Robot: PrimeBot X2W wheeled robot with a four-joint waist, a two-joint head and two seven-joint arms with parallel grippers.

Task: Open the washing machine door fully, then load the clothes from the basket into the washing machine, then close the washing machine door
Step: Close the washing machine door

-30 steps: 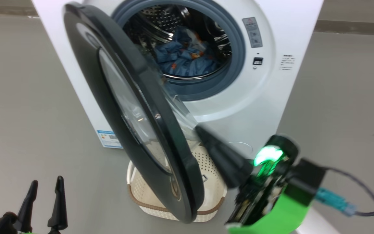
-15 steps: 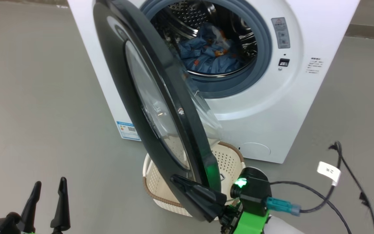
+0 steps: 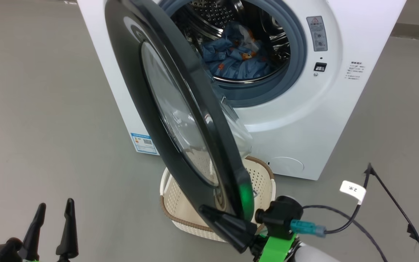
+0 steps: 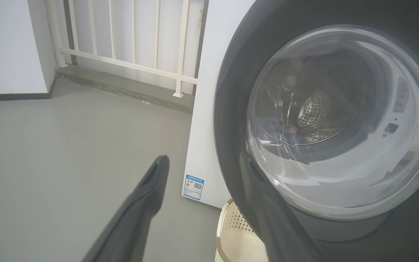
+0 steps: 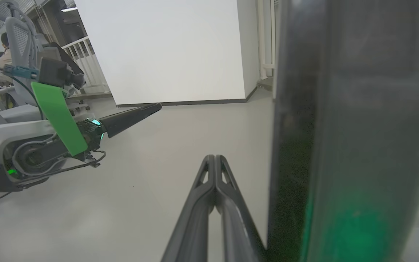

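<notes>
The white washing machine (image 3: 304, 127) stands with its black door (image 3: 151, 109) partway open, edge-on toward me. Light blue clothes (image 3: 231, 60) with orange prints lie in the steel drum. Under the door sits the cream basket (image 3: 175, 207); what shows of its inside holds nothing. My right gripper (image 3: 204, 210) is shut, fingers together, lying along the outer face of the door's lower rim. In the right wrist view it (image 5: 215, 157) points past the door (image 5: 340, 127) just to its right. My left gripper (image 3: 54, 205) is open at lower left, holding nothing, and faces the door's glass (image 4: 340, 120).
A black cable with a white tag (image 3: 352, 190) trails over the grey floor at the right. A blue label sticker (image 3: 144, 143) marks the machine's left side. A white railing (image 4: 133, 36) runs behind. A seated person (image 5: 4, 54) shows far off.
My right gripper has swung from the door's inner, glass side round its lower rim to the outer face. The head camera has shifted. The left gripper has stayed put.
</notes>
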